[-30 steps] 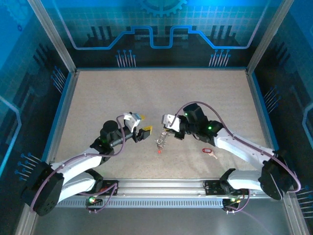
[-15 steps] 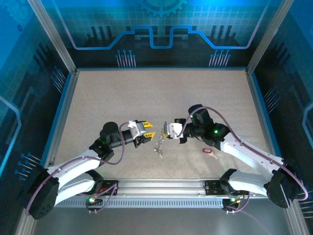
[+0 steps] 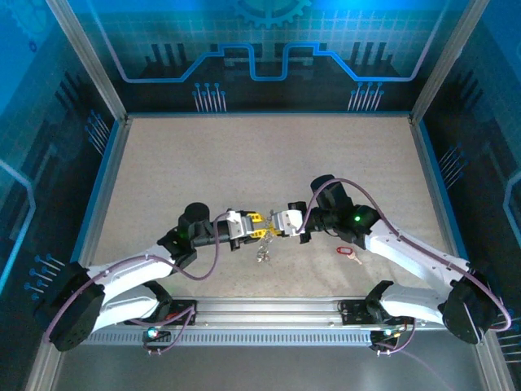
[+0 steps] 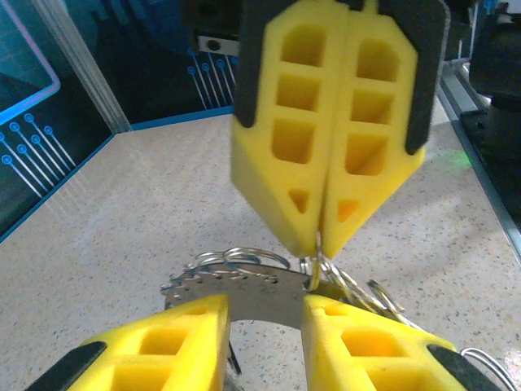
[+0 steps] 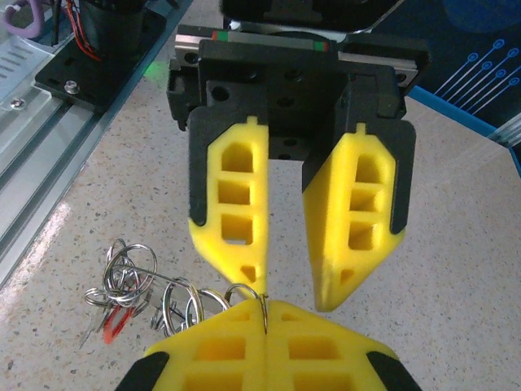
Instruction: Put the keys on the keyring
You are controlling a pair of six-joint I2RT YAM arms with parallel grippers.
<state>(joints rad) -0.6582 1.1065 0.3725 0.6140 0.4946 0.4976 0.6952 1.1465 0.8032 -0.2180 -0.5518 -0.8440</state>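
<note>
- The right gripper point(image 5: 266, 314) is clenched, its two yellow pads pressed flat together. They pinch one thin wire loop of the keyring point(image 3: 263, 247) right at the tips.
- The left gripper point(image 4: 264, 314) is partly open. Its fingers point(image 4: 191, 342) stand well apart, with the ring's flat toothed metal band running across in front of both tips, and whether either pad touches the metal cannot be told.
- The keyring hangs as a bunch of silvery loops at 6 o'clock from the meeting fingertips in the top view. A red key point(image 5: 116, 322) sits among the loops at the bunch's low end; whether that end rests on the table point(image 3: 203, 163) cannot be told.
- A loose key point(image 3: 346, 251) with a red head and a short silvery shank lies flat on the table at 4 o'clock from the grippers, beside the right forearm and well apart from the ring.
- Both arms reach inward from their bases. The left points toward 3 o'clock and the right toward 9 o'clock, so the two grippers face each other tip to tip near the table's middle, toward its near half.
</note>
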